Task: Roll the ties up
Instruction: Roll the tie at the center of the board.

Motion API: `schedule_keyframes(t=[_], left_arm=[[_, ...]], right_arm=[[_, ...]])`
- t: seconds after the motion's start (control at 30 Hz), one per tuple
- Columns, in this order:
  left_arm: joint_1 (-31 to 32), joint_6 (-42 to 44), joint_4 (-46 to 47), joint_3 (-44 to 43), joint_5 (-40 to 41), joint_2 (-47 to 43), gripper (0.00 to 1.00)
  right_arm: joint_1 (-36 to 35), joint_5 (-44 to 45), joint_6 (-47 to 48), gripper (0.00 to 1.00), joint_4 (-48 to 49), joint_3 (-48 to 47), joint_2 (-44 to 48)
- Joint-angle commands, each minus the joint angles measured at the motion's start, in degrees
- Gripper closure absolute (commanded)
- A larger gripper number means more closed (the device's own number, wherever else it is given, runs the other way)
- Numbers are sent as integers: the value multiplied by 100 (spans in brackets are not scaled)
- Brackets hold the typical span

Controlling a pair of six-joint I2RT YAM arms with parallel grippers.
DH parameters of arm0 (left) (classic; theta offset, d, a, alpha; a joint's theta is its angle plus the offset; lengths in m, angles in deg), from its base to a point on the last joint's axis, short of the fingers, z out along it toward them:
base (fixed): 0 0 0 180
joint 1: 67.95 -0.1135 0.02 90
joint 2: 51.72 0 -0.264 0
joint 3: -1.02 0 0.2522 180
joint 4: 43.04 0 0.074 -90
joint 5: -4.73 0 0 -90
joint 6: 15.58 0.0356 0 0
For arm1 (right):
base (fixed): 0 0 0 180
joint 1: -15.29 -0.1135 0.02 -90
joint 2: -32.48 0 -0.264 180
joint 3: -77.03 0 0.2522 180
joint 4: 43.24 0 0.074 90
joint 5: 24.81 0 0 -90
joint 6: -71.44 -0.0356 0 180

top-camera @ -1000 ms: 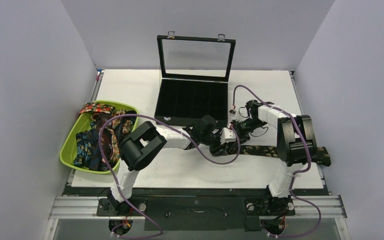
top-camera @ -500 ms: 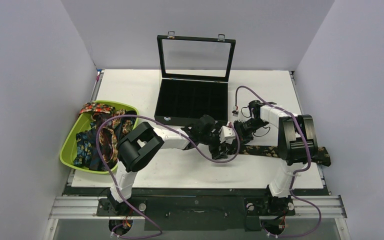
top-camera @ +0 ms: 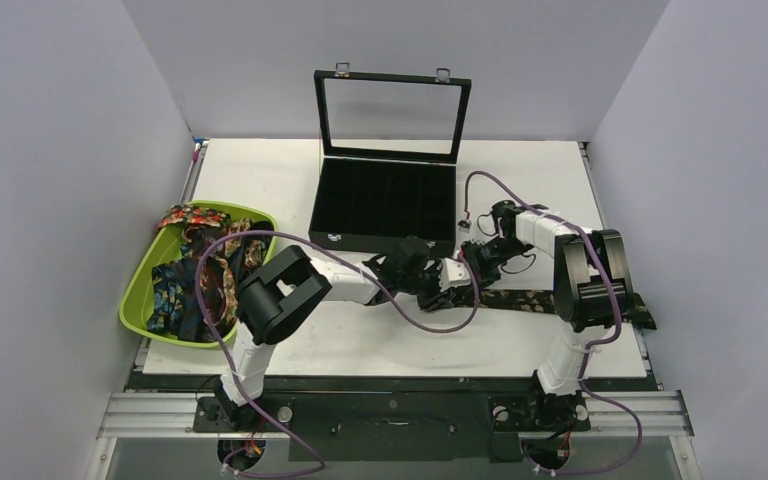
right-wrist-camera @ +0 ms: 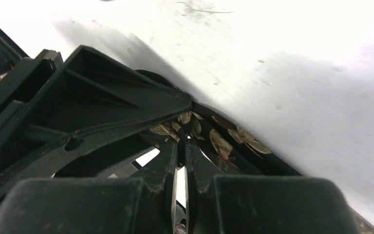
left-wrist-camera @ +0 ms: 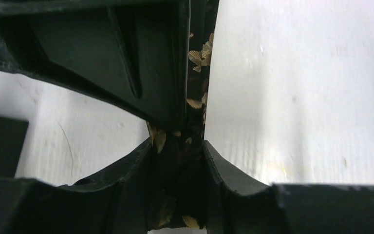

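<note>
A dark tie (top-camera: 522, 298) with tan-gold leaves lies stretched along the right front of the table, its wide end under the right arm. My left gripper (top-camera: 448, 291) is at its left end. The left wrist view shows that gripper (left-wrist-camera: 177, 146) shut on a thick rolled bundle of the tie (left-wrist-camera: 200, 53). My right gripper (top-camera: 476, 265) is close behind it. The right wrist view shows this gripper (right-wrist-camera: 181, 135) pinched shut on a thin edge of the tie (right-wrist-camera: 222, 142). More ties (top-camera: 196, 276) lie heaped in the green bin.
The green bin (top-camera: 136, 303) stands at the left table edge. A black compartment case (top-camera: 385, 200) with its glass lid raised sits at the back centre, just behind both grippers. Purple cables (top-camera: 210, 260) loop over the arms.
My left gripper shut a little further on the rolled end. The tie's right end has slid a little to the left. The right gripper stayed shut.
</note>
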Motion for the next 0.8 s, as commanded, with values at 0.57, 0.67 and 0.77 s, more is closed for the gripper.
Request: schedule_keyframes(t=[0.57, 0.67, 0.77], left_arm=[[-490, -209, 368, 1591, -237, -1139, 38], [-489, -295, 491, 1481, -297, -1090, 37], [-467, -549, 763, 1367, -369, -1034, 34]], right_arm=[[-618, 1389, 68, 100, 324, 115, -322], [-640, 1380, 38, 100, 374, 145, -360], [-661, 1384, 23, 100, 411, 168, -356]])
